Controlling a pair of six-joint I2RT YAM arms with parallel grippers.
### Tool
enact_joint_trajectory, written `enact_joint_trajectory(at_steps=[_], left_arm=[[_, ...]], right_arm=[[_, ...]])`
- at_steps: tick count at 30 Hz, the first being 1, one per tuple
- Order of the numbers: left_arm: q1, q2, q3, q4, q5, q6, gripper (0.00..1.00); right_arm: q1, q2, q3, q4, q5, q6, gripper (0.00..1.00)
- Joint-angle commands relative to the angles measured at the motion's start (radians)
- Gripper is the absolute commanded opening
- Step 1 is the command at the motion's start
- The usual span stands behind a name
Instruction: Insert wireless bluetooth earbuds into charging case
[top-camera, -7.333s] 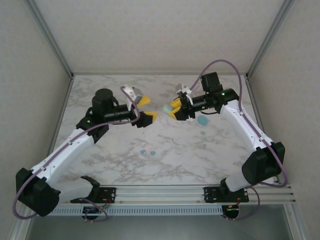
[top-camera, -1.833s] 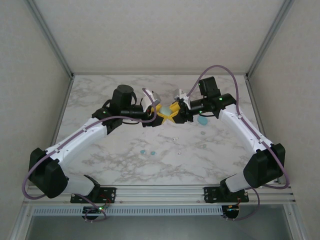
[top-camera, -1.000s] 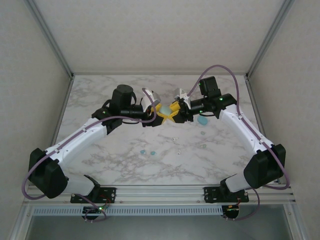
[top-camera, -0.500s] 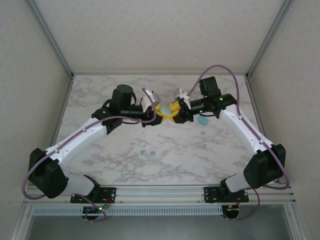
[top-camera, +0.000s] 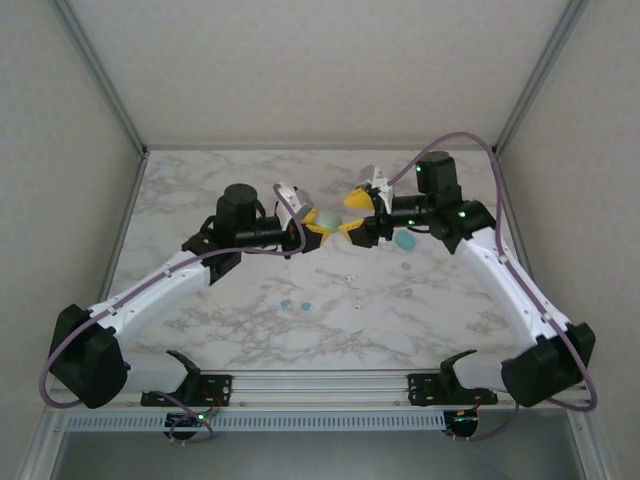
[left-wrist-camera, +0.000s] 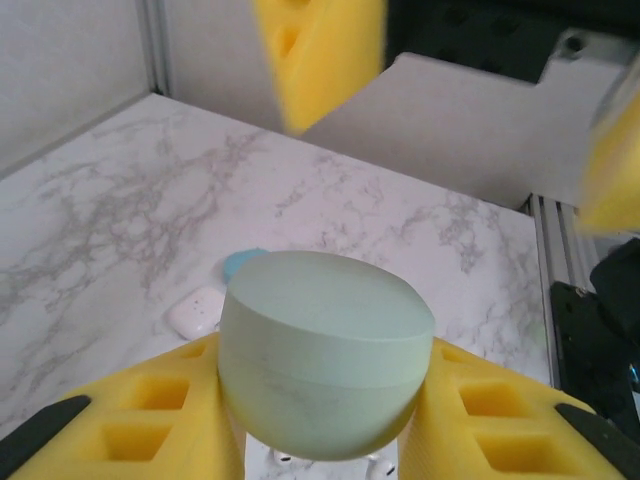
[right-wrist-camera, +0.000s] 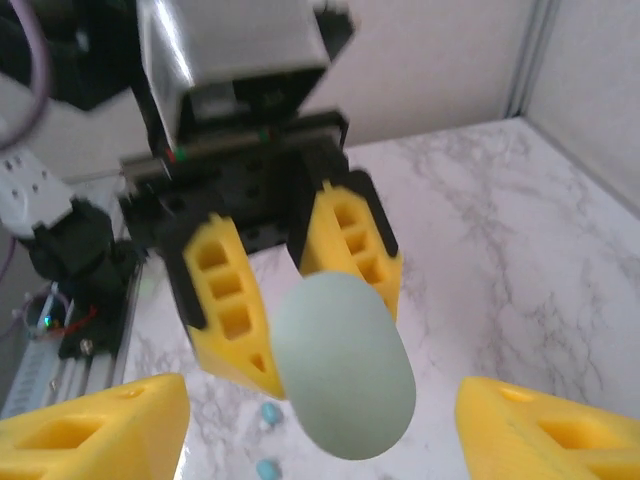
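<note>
We hold the pale green case (left-wrist-camera: 325, 350) clamped in left tool (top-camera: 317, 225), off the tabletop (top-camera: 200, 180); right tool (top-camera: 355, 215) gapes wide beside it, likely free to fetch earbuds (top-camera: 287, 303).

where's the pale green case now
Top view: the pale green case is over the middle of the table, pinched in the left gripper, the open right gripper just right of it.

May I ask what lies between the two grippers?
The pale green charging case, held by the left gripper; the right gripper stands open, as the top view shows.
</note>
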Motion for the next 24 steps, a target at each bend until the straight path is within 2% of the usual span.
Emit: enact_joint_trajectory(at_steps=[1, 4, 11, 16, 24], left_arm=[[0.005, -0.064, -0.059, 0.254, -0.051, -0.066, 0.33], [0.006, -0.078, -0.082, 0.299, -0.047, -0.058, 0.32], [0.006, -0.054, -0.126, 0.446, -0.045, -0.131, 0.31], [0.008, -0.009, -0.142, 0.577, -0.037, -0.221, 0.31], [0.007, 0.031, -0.122, 0.622, -0.022, -0.274, 0.31]], right_arm=[[-0.006, -0.057, -0.029, 0.138, 0.135, 0.287, 0.75], [-0.007, -0.056, -0.003, 0.096, 0.267, 0.493, 0.80], [-0.007, -0.016, 0.002, 0.043, 0.204, 0.655, 0.75], [-0.004, 0.013, 0.024, 0.024, 0.088, 0.664, 0.74], [0.006, 0.055, 0.052, -0.027, 0.093, 0.610, 0.73]])
